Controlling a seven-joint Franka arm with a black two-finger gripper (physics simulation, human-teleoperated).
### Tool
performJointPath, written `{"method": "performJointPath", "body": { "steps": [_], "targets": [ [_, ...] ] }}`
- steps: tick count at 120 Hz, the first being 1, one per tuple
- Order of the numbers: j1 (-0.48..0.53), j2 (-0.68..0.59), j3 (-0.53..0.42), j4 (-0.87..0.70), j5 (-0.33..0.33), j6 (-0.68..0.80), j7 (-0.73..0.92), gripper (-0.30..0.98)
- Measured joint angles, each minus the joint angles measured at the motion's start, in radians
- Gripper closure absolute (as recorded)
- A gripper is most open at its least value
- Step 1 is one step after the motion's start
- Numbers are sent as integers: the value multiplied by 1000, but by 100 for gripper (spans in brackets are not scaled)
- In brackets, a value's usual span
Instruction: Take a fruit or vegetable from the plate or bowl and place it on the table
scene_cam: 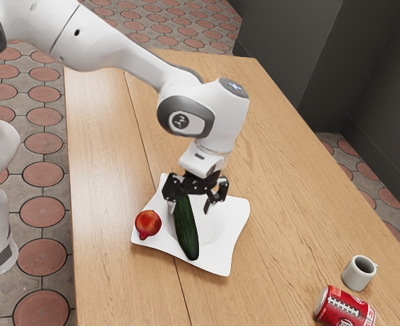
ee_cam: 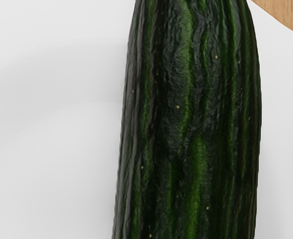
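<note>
As the gripper (scene_cam: pixel 190 210) stands wide, the cucumber (scene_cam: pixel 187 234) runs across its closing line

Under the gripper, the cucumber lies on the plate (scene_cam: pixel 237 210), nearer the finger on the exterior view's left; its long axis points toward that view's lower edge. Closing should span its narrow width. The arm (scene_cam: pixel 111 47) reaches in from the upper left, gripper pointing down.

what looks like a home kitchen or dining room, which one is unclear: a wooden table (scene_cam: pixel 104 136) set with a white plate (scene_cam: pixel 216 261) of food, a mug (scene_cam: pixel 357 274) and a soda can (scene_cam: pixel 341 309), over a reddish tiled floor (scene_cam: pixel 43 173), near dark grey walls (scene_cam: pixel 281 58).
</note>
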Motion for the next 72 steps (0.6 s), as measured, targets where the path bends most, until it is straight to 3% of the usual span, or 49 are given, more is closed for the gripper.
{"method": "performJointPath", "body": {
  "steps": [72],
  "targets": [
    [-1,32,0,-25,3,41,37,0]
  ]
}}
